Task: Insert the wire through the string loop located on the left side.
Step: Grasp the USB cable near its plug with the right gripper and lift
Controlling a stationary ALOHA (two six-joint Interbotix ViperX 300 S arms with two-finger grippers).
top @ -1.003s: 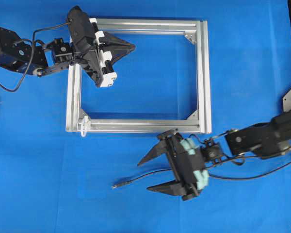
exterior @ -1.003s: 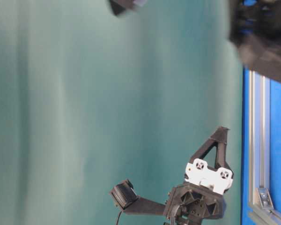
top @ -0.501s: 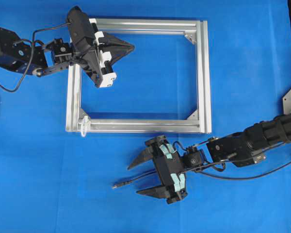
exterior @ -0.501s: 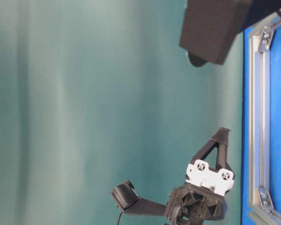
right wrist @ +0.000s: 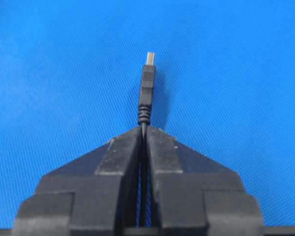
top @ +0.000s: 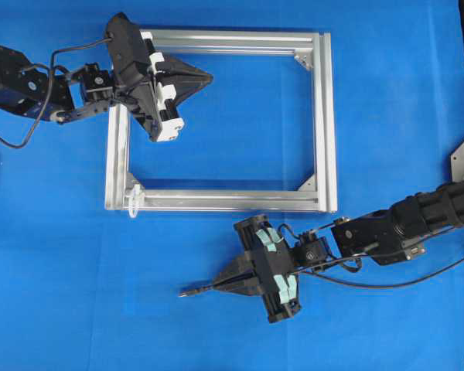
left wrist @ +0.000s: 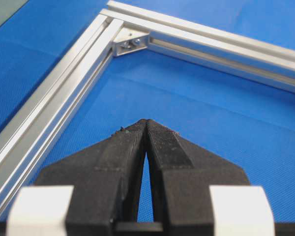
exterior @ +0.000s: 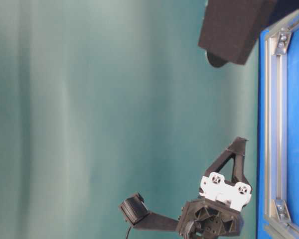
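Right gripper [top: 220, 284] has its fingers [right wrist: 123, 152] clamped on the wire [right wrist: 146, 93], below the frame [top: 325, 124]. Left gripper [top: 205, 76] closed, empty. Threading the loop [top: 133, 199] at the frame's lower-left corner remains.

Open blue mat [top: 77, 255] all round my right gripper [top: 219, 285]; nothing lies between the plug tip [top: 184, 294] and the string loop [top: 133, 199] up-left of it. The aluminium frame [top: 325, 116] blocks the middle: its bottom rail runs just above my right gripper, and the loop sits on its bottom-left corner. My left gripper [top: 209, 76] hangs over the frame's top-left corner, well apart from the loop. Frame interior is bare mat.
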